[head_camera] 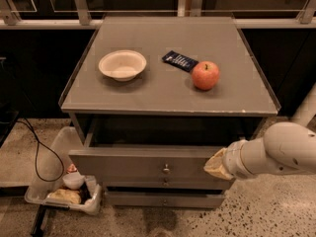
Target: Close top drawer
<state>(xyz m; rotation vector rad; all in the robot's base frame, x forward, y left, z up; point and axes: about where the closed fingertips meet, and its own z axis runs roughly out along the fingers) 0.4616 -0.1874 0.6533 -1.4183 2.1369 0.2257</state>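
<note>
The top drawer [123, 164] is a wide grey drawer with a small round metal knob [166, 169] at its centre. It stands pulled out partway from the grey cabinet, with a dark gap behind its front panel. My gripper [216, 165] comes in from the right on a white arm [276, 153]. Its tan tip rests against the right end of the drawer's front panel.
On the cabinet top [168, 93] sit a white bowl [122, 64], a dark snack packet [179, 60] and a red apple [205, 75]. A narrower drawer front [163, 199] lies below. A clear bin of items [64, 191] and a black cable [42, 154] lie on the floor at left.
</note>
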